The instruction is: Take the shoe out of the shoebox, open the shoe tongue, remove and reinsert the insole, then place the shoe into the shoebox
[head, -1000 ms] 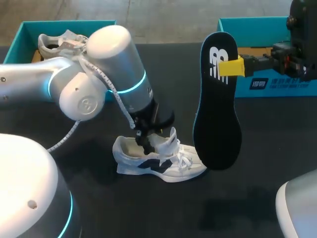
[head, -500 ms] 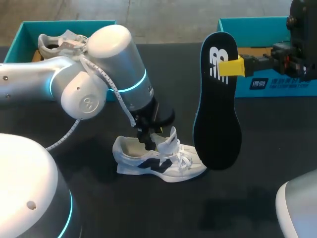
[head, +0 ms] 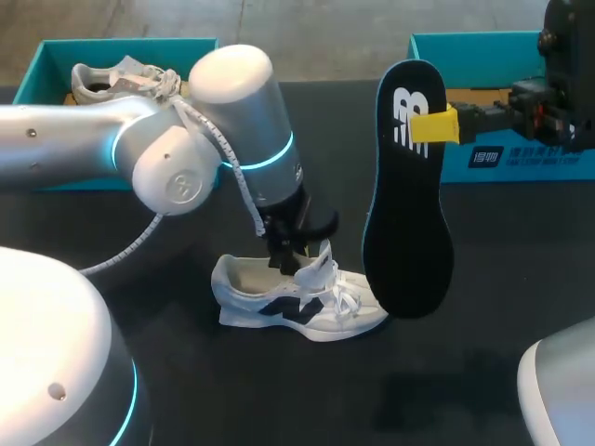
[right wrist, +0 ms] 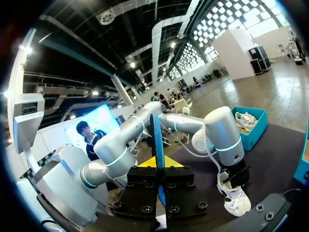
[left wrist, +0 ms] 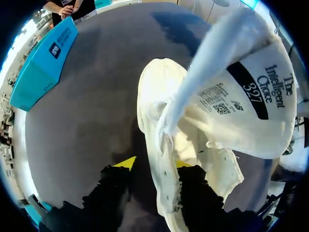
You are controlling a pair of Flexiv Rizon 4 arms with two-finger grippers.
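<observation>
A white shoe point(head: 297, 302) with dark side marks lies on the black table, toe to the right. Its tongue point(left wrist: 241, 101) stands pulled up, label side showing. My left gripper point(head: 296, 253) comes down at the shoe's opening. In the left wrist view this gripper point(left wrist: 153, 165) straddles the lace-side edge of the upper point(left wrist: 161, 159), open, with a dark gap on one side. My right gripper point(head: 433, 125) is shut on the black insole point(head: 409, 195), which hangs upright above the table to the right of the shoe. The insole point(right wrist: 157, 137) shows edge-on between the right gripper's fingers.
A teal shoebox point(head: 46, 56) at the back left holds a second white shoe point(head: 116, 79). Another teal box point(head: 521, 163) stands at the back right, behind my right gripper. The left arm's white cable point(head: 139, 242) hangs down left of the shoe.
My left arm has shifted right over the shoe, and its fingers have drawn closer together around the upper's edge. The right arm and the insole have not moved.
</observation>
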